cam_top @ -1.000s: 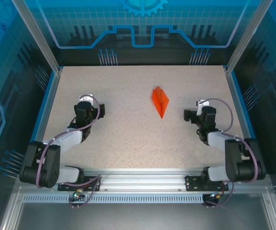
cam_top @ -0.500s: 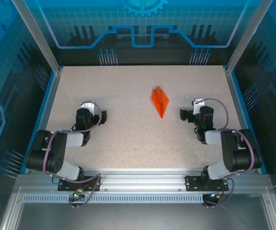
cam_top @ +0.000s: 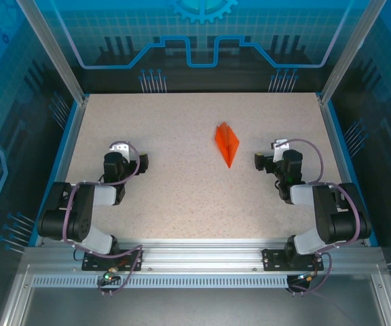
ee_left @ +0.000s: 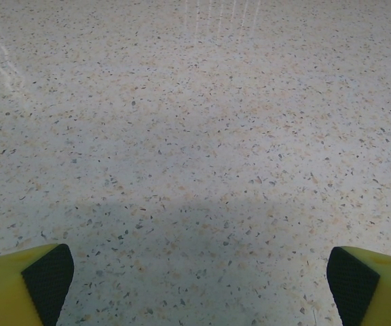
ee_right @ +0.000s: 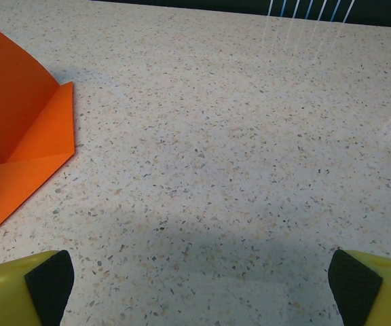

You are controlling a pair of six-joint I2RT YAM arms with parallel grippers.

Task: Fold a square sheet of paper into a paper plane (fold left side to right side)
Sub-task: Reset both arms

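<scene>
Paper plane (cam_top: 227,143) lies on the table (cam_top: 182,197) as a slim orange dart, just ahead and to the left of the right hand (cam_top: 258,161), near it but not touching. It is well apart from the left hand (cam_top: 143,161), far off to that hand's right across bare table. Both hands are released, jaws spread wide with nothing between them. The left hand (ee_left: 200,282) looks down on speckled table alone, and the right hand (ee_right: 200,284) has the plane (ee_right: 19,149) beyond its left finger. From that wrist the folded layers show as 2 overlapping flaps meeting at a crease, the upper one seemingly lifted a little off the table. The folding looks not yet done. This thing should handle as very light and thin: limp where the paper is single, firmer where layers stack along the centre crease. It is likely to skate on the smooth table if nudged from the side, and a hard pinch would dent or flatten it. The best hold is probably on the thick centre fold near the middle, or on the lifted flap edge nearest the right hand, taken gently.
</scene>
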